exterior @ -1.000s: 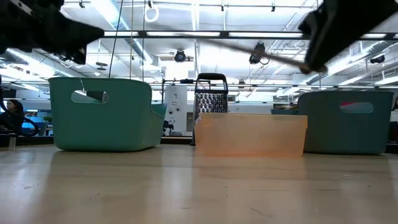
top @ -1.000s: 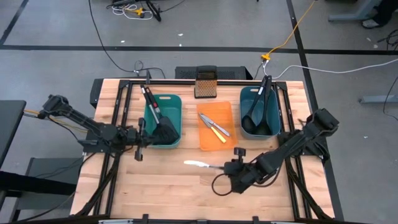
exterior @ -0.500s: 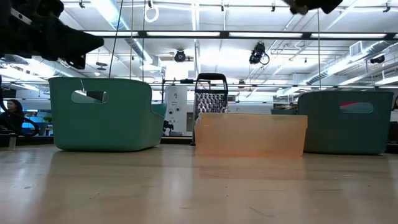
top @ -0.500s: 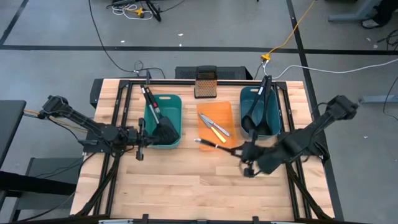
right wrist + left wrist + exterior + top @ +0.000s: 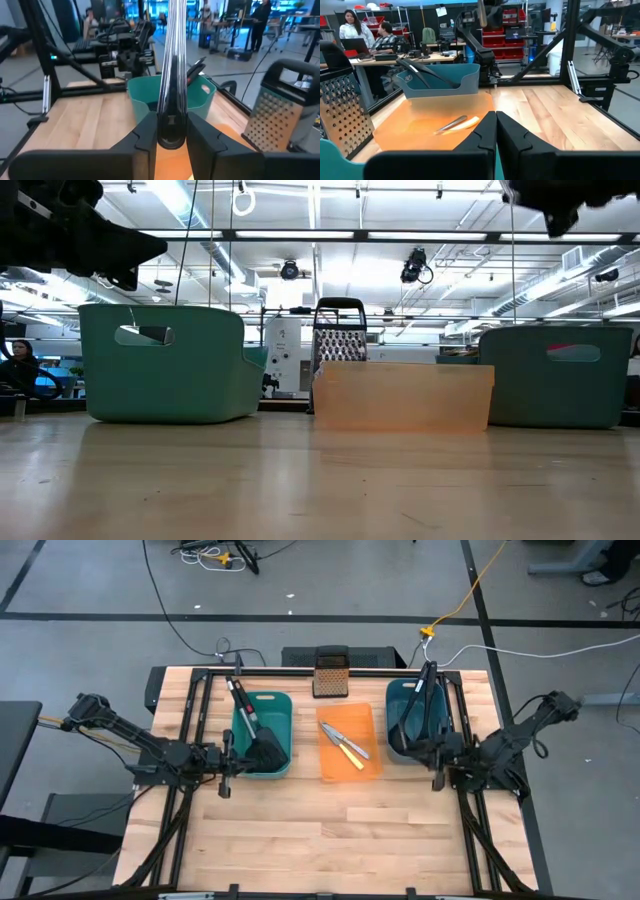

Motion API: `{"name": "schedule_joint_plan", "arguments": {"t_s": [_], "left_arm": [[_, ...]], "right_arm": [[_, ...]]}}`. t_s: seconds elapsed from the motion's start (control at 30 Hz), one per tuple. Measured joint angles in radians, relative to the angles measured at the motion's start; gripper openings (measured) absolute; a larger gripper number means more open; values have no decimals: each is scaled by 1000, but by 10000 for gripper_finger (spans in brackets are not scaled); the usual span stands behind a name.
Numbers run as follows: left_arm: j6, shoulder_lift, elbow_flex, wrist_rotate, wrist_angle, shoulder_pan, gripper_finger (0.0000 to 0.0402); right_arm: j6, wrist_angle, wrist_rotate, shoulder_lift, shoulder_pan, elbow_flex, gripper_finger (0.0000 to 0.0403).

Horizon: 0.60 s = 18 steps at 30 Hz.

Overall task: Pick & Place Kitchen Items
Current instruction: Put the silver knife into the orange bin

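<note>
My right gripper [image 5: 425, 752] hovers near the right teal bin [image 5: 400, 700], shut on a slim silver table knife [image 5: 175, 65]. In the low view it shows only as a dark shape up high [image 5: 560, 195]. That bin holds two black ladles [image 5: 420, 715]. The orange tray [image 5: 330, 772] carries a second silver knife [image 5: 345, 740] and the yellow-handled knife [image 5: 352, 757]. Two black spatulas [image 5: 252, 725] lean in the left teal bin [image 5: 285, 705]. My left gripper [image 5: 228, 762] waits shut beside that bin, touching nothing. My right gripper pinches the silver knife by its rounded handle end [image 5: 172, 127] between its two fingers [image 5: 145, 142]. The rest of the knife runs on past the fingertips and out of the wrist picture. It is lifted clear of the table.
A dark metal box grater [image 5: 330, 675] stands at the far edge behind the tray. Black frame rails [image 5: 200, 720] run along both table sides. Bare wood [image 5: 320, 840] spreads across the near half. People sit at desks beyond the table [image 5: 355, 30].
My right gripper has carried the silver knife from the table's near middle toward the far right, past the orange tray's near corner, up beside the right teal bin. The arm has swung and turned as it went. The gripper has stayed shut on the knife throughout.
</note>
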Motion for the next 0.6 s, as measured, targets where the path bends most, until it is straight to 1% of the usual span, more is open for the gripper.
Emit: {"name": "schedule_joint_plan", "arguments": {"t_s": [0.17,0.33,0.47,0.6], "left_arm": [[0,0,0,0,0,0,11],[0,0,2,0,0,0,12],[-1,0,2,0,0,0,9],[-3,0,2,0,0,0,9]], "right_arm": [[3,28,7,-172,-22,-122,79],[5,-11,21,-281,-32,-170,79],[35,-50,57,-308,-38,-172,79],[90,-46,55,-277,-53,-153,79]]}}
